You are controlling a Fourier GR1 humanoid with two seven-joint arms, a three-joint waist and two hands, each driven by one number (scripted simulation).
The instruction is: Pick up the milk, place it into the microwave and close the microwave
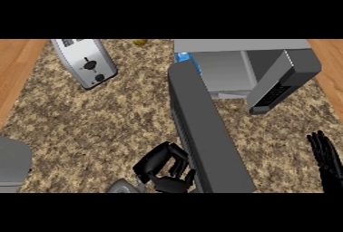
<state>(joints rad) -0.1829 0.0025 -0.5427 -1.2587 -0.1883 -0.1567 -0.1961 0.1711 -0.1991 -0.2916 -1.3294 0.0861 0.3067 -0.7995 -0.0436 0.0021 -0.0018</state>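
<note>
The microwave (241, 47) stands at the back right of the counter. Its long grey door (204, 136) is swung wide open toward me. A blue and white milk carton (185, 59) shows inside the cavity's left end, partly hidden behind the door's hinge edge. My left hand (161, 168) is low in the middle, against the outer face of the door near its free end. Its fingers are relaxed and slightly bent, holding nothing. My right hand (327, 158) rests open at the right edge, fingers up. The microwave's dark control panel (278, 88) juts out on the right.
A silver toaster (85, 62) lies at the back left. A small yellow thing (139, 42) sits at the far edge. A grey object (13, 165) pokes in at the left edge. Speckled countertop (100, 122) spreads left of the door, and wooden strips run along both sides.
</note>
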